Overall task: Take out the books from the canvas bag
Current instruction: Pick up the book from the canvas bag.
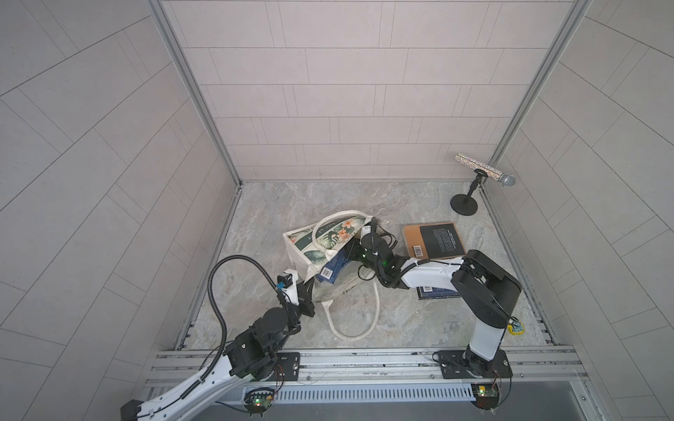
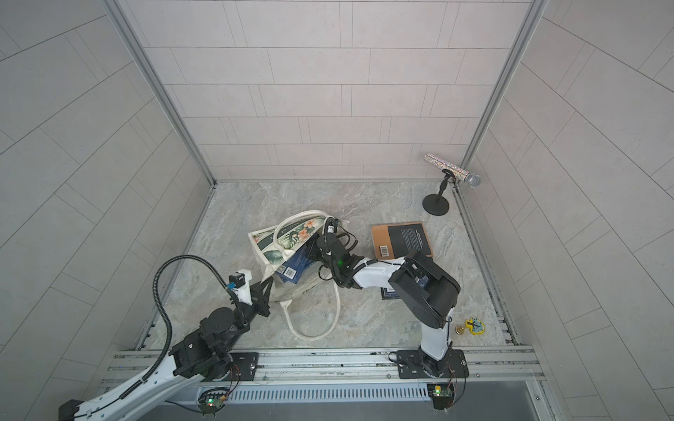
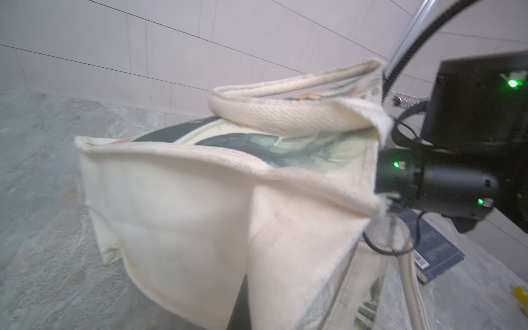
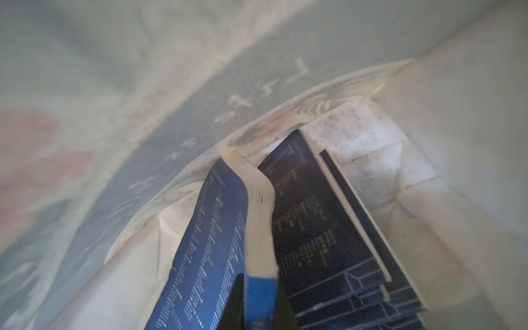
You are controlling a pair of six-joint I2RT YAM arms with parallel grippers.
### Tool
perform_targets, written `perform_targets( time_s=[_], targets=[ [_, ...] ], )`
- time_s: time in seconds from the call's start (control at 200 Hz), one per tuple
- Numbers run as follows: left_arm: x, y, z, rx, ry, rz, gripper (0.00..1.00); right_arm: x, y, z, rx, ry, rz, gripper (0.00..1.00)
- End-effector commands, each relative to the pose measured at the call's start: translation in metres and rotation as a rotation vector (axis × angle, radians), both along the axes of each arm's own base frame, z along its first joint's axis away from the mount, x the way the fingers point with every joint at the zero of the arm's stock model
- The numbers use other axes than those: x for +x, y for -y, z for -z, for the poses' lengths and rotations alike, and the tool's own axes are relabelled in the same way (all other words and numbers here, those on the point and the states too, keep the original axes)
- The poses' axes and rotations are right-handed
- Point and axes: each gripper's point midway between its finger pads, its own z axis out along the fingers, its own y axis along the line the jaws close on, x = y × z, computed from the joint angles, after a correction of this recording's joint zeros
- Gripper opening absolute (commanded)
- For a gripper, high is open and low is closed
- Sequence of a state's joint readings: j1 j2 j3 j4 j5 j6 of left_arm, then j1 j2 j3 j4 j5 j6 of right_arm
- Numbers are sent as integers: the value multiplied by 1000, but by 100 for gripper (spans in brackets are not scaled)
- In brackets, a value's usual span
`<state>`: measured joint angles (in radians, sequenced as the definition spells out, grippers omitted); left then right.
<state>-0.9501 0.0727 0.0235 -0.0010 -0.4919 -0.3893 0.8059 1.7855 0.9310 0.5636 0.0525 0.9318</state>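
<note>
Right wrist: right hand (image 4: pixel 260 294) clamped on navy book (image 4: pixel 205 243); left hand (image 2: pixel 269 283) pinching canvas bag (image 1: pixel 299 262)

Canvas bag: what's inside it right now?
Inside the canvas bag, the right wrist view shows a navy book, gripped at its edge by the right gripper, and a darker book beside it. Whether more lie under or behind them is covered.
</note>
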Motion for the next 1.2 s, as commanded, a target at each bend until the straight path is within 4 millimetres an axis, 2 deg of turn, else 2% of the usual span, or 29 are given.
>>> perform_targets(
  time_s=[0.0, 0.105, 0.2, 0.365, 0.465, 0.555, 0.625, 0.71, 0.841, 1.001, 1.196],
  targets=[
    [8, -32, 10, 4, -10, -189, 0, 18, 40, -17, -130, 94, 100, 0],
    [11, -31, 3, -24, 7, -205, 0, 8, 19, -24, -190, 99, -39, 0],
    [14, -27, -1, 2, 4, -202, 0, -2, 19, -26, -266, 118, -74, 0],
    [18, -19, 13, 71, -55, -197, 0, -32, 8, -32, -414, 211, -195, 0],
    [20, -9, 14, 78, -62, -160, 0, -47, 10, -37, -467, 256, -245, 0],
    [19, -4, 13, 65, -65, -136, 0, -58, 13, -53, -486, 317, -285, 0],
    [19, -5, 13, 55, -64, -138, 0, -71, 8, -59, -530, 352, -372, 0],
    [18, -11, 11, 43, -63, -158, 0, -77, 13, -66, -560, 347, -398, 0],
    [16, -18, 12, 17, -52, -179, 0, -95, 15, -100, -445, 402, -413, 0],
    [15, -22, 10, 10, -44, -194, 0, -112, 39, -145, -351, 465, -363, 0],
    [17, -22, 14, 31, -61, -207, 0, -139, 56, -183, -229, 510, -379, 0]
  ],
)
